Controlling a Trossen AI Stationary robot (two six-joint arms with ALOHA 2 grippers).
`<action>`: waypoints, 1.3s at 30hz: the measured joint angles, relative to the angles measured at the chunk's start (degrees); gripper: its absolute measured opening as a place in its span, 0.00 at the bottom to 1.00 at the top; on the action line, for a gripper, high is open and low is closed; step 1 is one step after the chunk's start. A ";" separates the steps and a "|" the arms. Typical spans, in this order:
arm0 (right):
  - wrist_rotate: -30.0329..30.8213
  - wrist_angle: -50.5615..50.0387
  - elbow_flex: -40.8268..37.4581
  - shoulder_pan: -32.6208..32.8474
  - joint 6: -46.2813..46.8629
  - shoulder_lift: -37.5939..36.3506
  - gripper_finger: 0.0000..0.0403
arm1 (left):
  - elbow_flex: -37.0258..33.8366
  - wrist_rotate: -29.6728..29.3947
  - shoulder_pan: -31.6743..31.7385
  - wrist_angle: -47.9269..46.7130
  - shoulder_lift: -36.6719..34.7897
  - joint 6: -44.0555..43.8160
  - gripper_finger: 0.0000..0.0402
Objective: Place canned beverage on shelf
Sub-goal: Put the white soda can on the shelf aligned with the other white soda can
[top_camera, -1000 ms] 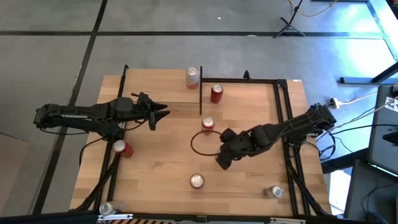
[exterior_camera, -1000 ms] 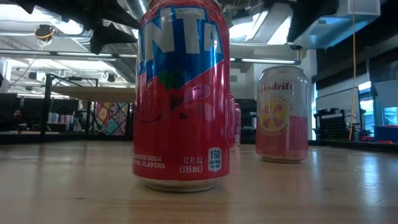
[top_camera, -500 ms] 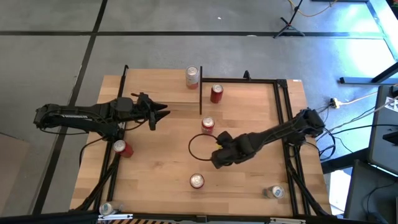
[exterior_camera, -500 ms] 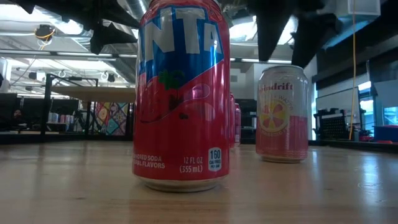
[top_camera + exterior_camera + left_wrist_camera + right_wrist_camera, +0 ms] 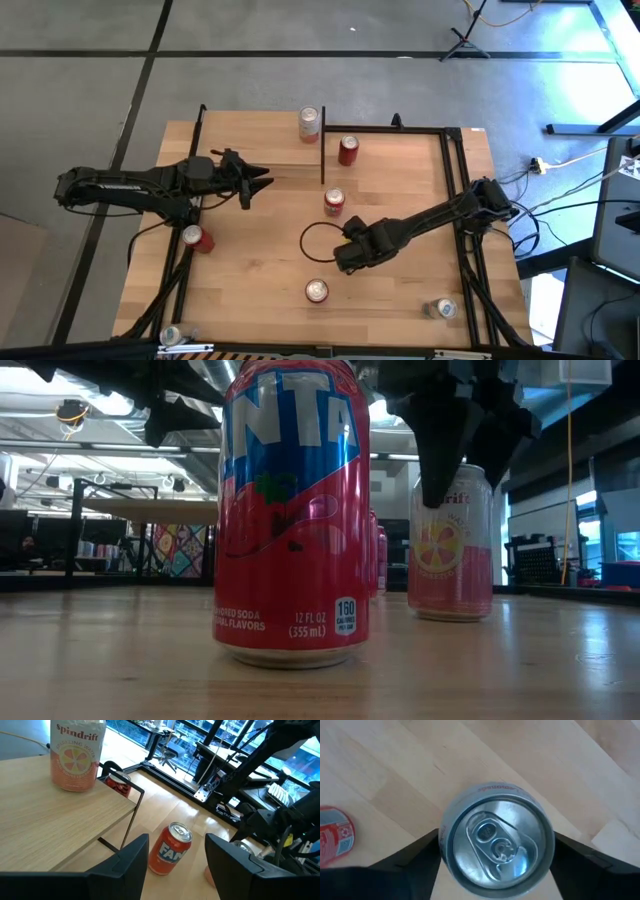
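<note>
A pink Spindrift can (image 5: pixel 452 560) stands upright on the table, seen from above in the right wrist view (image 5: pixel 497 835). My right gripper (image 5: pixel 465 480) is open and points down over it, one finger on each side of its top (image 5: pixel 496 840). I see no touch. In the high view this gripper (image 5: pixel 345 258) hides that can. The shelf (image 5: pixel 250 150) stands at the back left with another Spindrift can (image 5: pixel 310 122) on it. My left gripper (image 5: pixel 262 182) waits open by the middle of the shelf's front edge.
A red Fanta can (image 5: pixel 317 291) stands near the front edge, close to my right gripper. Other cans stand at mid-table (image 5: pixel 333 200), at the back (image 5: pixel 347 150), at the left (image 5: pixel 195 238) and front right (image 5: pixel 443 308). A black cord loop (image 5: pixel 310 235) sticks out from my right gripper.
My right gripper has come down. In the low view its open fingers have dropped into sight over the pink can's top.
</note>
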 joint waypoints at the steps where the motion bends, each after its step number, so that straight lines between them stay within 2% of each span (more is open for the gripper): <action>1: 0.12 -0.02 0.01 0.00 -0.46 0.00 0.68 | 0.00 0.00 0.00 0.00 0.00 0.00 0.47; 3: 0.28 -0.05 0.04 -0.02 -2.09 -0.09 0.62 | 0.00 0.00 0.00 -0.01 0.01 0.01 0.47; 7: -0.07 -0.21 0.26 -0.04 -5.83 -0.57 0.62 | 0.00 0.58 0.00 0.02 -0.16 0.92 0.47; 10: -0.36 -1.29 2.94 -0.14 -9.24 -1.38 0.62 | 0.00 4.85 0.00 0.07 -1.24 3.64 0.47; 14: -1.11 -3.09 11.23 -0.81 -18.58 -2.27 0.62 | 0.00 9.60 0.00 -0.09 -4.46 4.90 0.47; 20: 1.16 -5.80 26.77 -4.66 -27.05 -2.49 0.62 | 0.00 11.22 0.00 -1.91 -10.21 4.91 0.47; 26: 1.82 -5.28 35.18 -10.25 -33.71 -2.56 0.62 | 0.19 13.32 0.00 -5.66 -13.36 4.85 0.47; 29: 0.62 -1.25 35.87 -12.10 -37.01 -2.56 0.62 | 3.03 14.81 0.02 -8.95 -12.40 6.12 0.47; 33: -1.52 1.46 35.82 -13.86 -40.19 -2.12 0.62 | 7.48 16.94 0.02 -12.80 -6.72 8.13 0.47; 39: -1.44 4.91 35.80 -15.06 -43.23 -1.29 0.62 | 13.46 21.65 0.00 -12.36 1.66 9.90 0.47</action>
